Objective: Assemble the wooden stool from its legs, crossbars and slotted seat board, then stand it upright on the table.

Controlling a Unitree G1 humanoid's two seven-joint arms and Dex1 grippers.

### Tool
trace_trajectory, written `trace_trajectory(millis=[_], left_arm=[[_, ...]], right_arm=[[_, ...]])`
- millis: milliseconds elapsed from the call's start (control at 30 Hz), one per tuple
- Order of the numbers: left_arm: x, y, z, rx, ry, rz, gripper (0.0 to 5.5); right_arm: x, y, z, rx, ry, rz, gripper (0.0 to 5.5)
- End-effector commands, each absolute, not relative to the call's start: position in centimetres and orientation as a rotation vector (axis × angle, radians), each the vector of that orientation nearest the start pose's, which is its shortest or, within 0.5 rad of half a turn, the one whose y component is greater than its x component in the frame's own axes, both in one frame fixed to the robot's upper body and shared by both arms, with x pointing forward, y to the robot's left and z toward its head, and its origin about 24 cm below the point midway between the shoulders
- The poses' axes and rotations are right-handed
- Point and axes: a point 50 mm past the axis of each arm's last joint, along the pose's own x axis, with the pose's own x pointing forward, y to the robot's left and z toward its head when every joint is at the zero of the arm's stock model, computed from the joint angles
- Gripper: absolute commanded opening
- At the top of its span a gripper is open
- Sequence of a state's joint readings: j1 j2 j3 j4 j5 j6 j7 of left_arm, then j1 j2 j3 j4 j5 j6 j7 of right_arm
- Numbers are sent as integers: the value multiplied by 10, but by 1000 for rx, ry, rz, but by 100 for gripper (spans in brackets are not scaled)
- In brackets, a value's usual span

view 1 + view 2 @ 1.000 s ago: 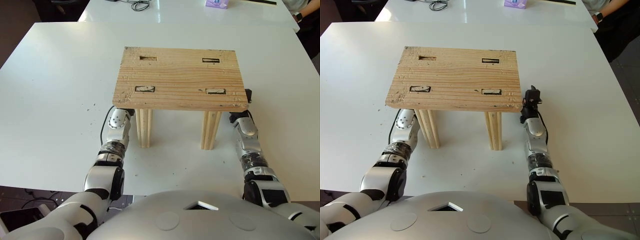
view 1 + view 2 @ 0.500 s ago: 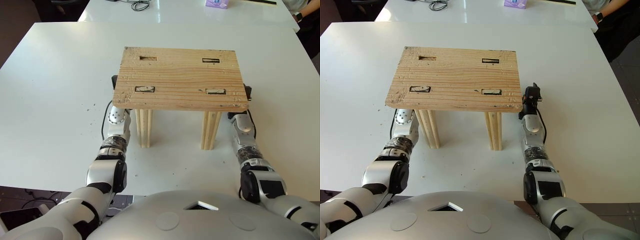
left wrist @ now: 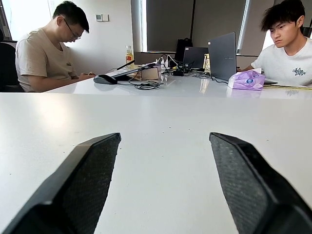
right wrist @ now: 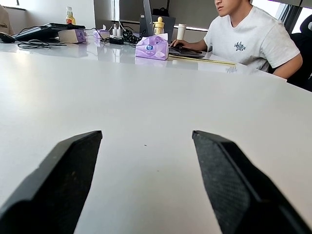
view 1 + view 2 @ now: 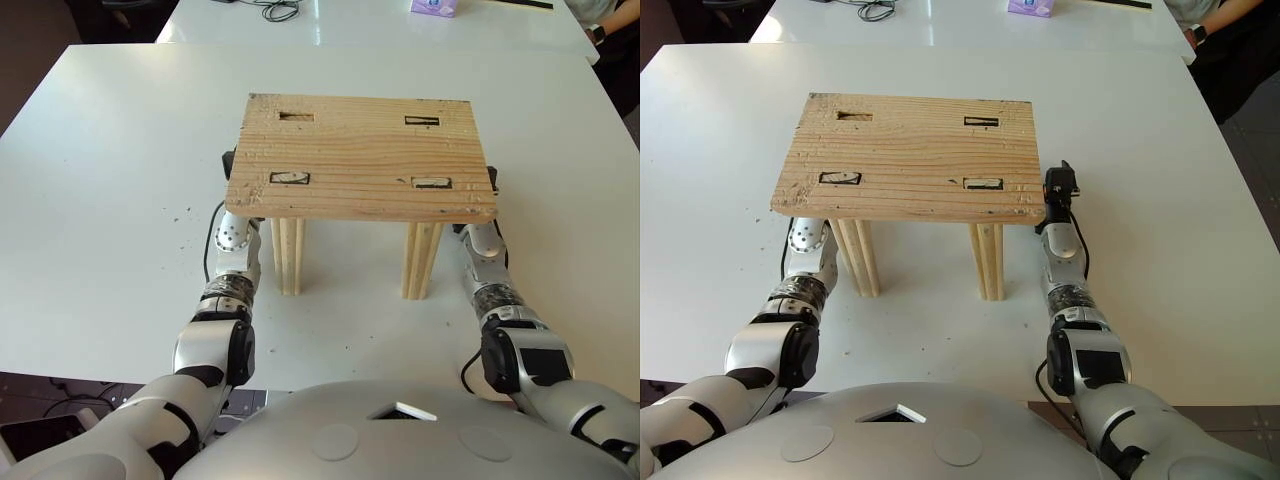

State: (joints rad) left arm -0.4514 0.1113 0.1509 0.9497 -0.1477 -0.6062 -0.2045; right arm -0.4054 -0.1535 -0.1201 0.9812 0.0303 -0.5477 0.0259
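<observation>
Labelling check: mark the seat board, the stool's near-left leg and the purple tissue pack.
seat board (image 5: 360, 150), left eye view, middle of top face.
near-left leg (image 5: 289, 255), left eye view, halfway down.
purple tissue pack (image 4: 152, 48), right wrist view, front side.

A white tabletop (image 5: 120, 150) is carrying the wooden stool (image 5: 360, 155), which is standing upright on its legs (image 5: 289, 255) near the middle. A few dark specks (image 5: 180, 213) are lying on the surface left of the stool. Behind, a second tabletop (image 5: 350, 28) is holding cables (image 5: 275, 10) and a purple tissue pack (image 5: 434, 7).
</observation>
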Motion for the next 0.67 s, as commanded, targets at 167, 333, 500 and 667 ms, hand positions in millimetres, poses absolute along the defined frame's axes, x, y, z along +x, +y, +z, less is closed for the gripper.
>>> trace_trajectory(millis=[167,333,500,667], left_arm=[[321,183,21,-30,-130,-82,338],[326,182,25,-32,-137,-79,338],[328,180,25,-36,-134,-75,338],[329,178,24,-44,-131,-69,338]], right_arm=[[306,-194,-6,-86,19,-55,342],[311,-193,-4,-85,17,-54,342],[317,-189,0,-93,18,-37,342],[318,-185,-1,-97,23,-24,342]])
